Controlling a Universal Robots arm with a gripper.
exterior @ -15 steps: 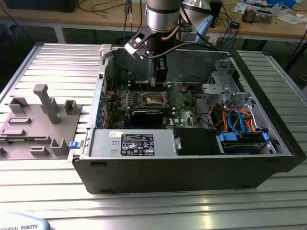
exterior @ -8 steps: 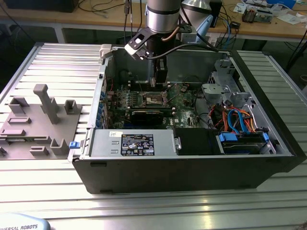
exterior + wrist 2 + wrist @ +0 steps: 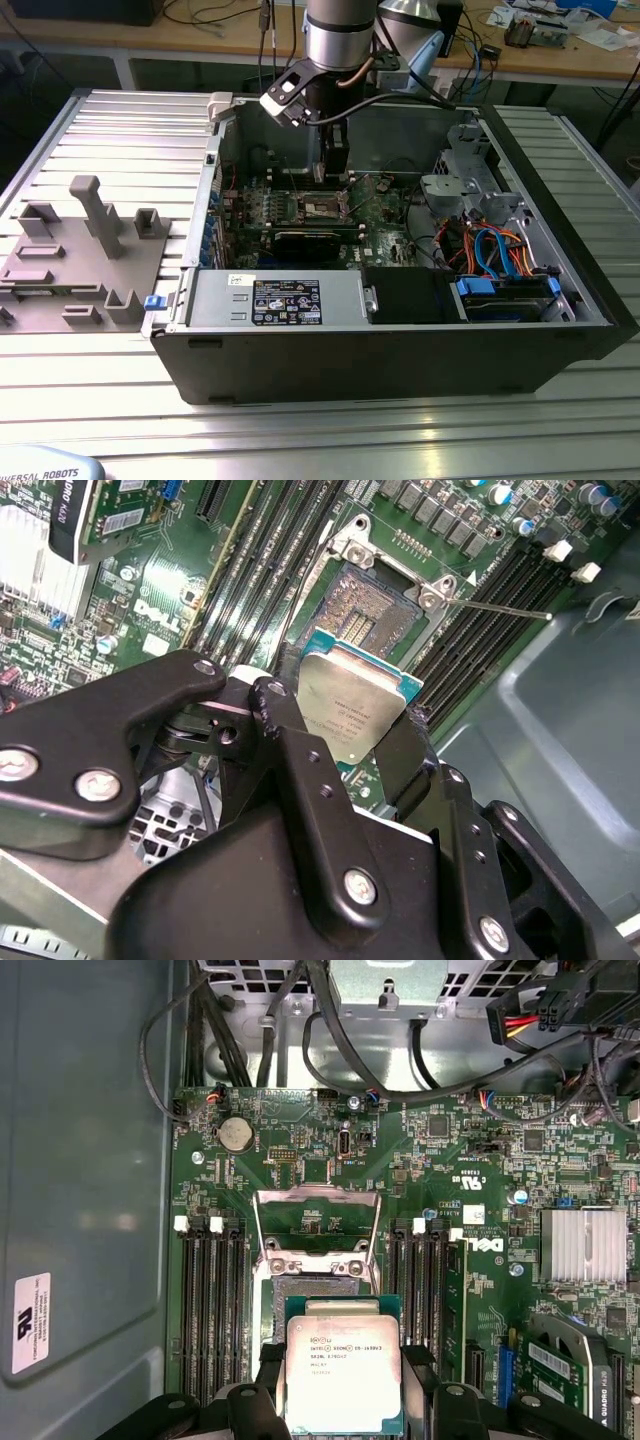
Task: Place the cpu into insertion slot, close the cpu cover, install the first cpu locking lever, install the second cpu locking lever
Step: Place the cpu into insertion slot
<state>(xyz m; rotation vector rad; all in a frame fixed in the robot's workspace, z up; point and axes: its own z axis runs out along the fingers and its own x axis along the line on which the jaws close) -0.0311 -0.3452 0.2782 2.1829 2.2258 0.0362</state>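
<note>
- Nearest the exterior camera runs the ribbed metal table (image 3: 320, 440), which carries an open computer case (image 3: 400, 350) lying on its side.
- At the exterior view's left, a grey plastic fixture (image 3: 90, 240) sits on the table, well apart from the work.
- Inside the case, near the middle, the arm reaches down over the green circuit board (image 3: 385, 215), with the claw (image 3: 334, 178) close above it.
- In both wrist views the claw (image 3: 343, 1375) is clamped on the cpu (image 3: 343, 1375), one finger on each side edge, metal top facing up.
- The insertion slot (image 3: 300, 1295) lies straight ahead of the cpu, between it and the raised cpu cover (image 3: 318, 1196); the cpu's front edge already overlaps the slot's near rim.
- The cpu's long axis runs parallel to the black memory slots (image 3: 215, 1300) flanking it, so it looks squared to the slot, not skewed.
- I judge it is held just clear of the slot, not seated.
- A thin locking lever (image 3: 500, 608) juts out sideways, unlatched.
- At the exterior view's right, blue cables (image 3: 490, 250) cross a drive bay.
</note>
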